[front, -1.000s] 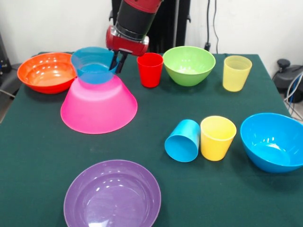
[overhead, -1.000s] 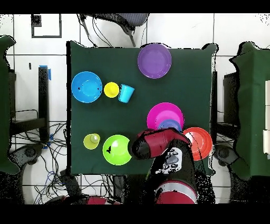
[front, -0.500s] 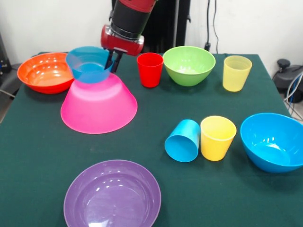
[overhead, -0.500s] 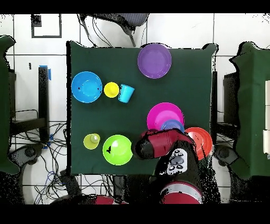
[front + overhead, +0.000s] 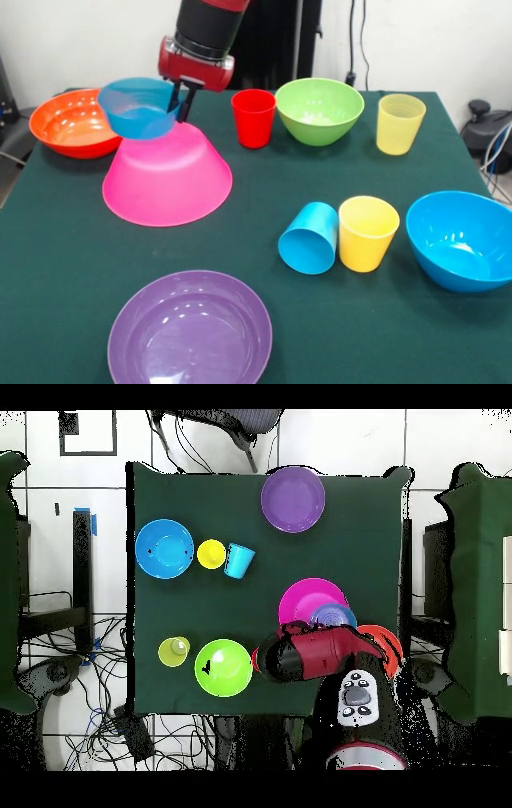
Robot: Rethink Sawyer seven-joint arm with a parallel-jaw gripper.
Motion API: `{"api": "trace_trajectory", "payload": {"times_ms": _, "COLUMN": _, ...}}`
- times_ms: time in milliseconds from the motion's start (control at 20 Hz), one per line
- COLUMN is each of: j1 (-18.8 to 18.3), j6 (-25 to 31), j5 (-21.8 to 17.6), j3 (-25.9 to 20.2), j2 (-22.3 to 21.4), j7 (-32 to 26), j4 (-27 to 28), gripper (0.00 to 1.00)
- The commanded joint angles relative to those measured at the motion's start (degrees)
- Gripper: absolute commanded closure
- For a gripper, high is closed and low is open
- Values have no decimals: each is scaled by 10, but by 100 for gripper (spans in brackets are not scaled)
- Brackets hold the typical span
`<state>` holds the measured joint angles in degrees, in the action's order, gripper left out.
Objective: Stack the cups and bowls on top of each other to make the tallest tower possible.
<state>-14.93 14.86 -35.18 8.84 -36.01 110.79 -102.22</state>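
A purple bowl (image 5: pixel 190 330) sat upright nearest the camera on the dark green table (image 5: pixel 64 272), seen from the front. Behind it and to the right, a blue cup (image 5: pixel 309 238) lay on its side, its mouth facing the camera, touching an upright opaque yellow cup (image 5: pixel 368 233), with a medium blue bowl (image 5: pixel 462 239) just beside them at the right edge. Further back on the left, the large pink bowl (image 5: pixel 167 175) stood upside down. Above its upturned base, the gripper (image 5: pixel 182 102) of the red and black arm (image 5: pixel 205 32) was clamped on the right rim of the small blue bowl (image 5: pixel 138 107), which hung upright and slightly tilted over the pink bowl's left side; whether the two bowls touched could not be told. The orange bowl (image 5: pixel 74 122) rested upright behind and to the left, partly hidden by the blue one. Along the far side stood the red cup (image 5: pixel 254 118), the green bowl (image 5: pixel 319 110) and the pale translucent yellow cup (image 5: pixel 399 122), all upright and apart. From overhead, the arm covered much of the orange bowl (image 5: pixel 390 646) and the pink bowl's edge.
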Motion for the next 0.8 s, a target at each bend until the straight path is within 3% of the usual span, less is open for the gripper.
{"api": "trace_trajectory", "payload": {"times_ms": 50, "j1": -18, "j6": -31, "j5": -3, "j3": -95, "j2": -20, "j7": 4, "j4": -14, "gripper": 100}}
{"api": "trace_trajectory", "payload": {"times_ms": 450, "j1": -76, "j6": -29, "j5": -2, "j3": -168, "j2": -33, "j7": -16, "j4": -38, "gripper": 100}}
{"api": "trace_trajectory", "payload": {"times_ms": 800, "j1": -101, "j6": -23, "j5": -16, "j3": -191, "j2": -26, "j7": -20, "j4": -47, "gripper": 100}}
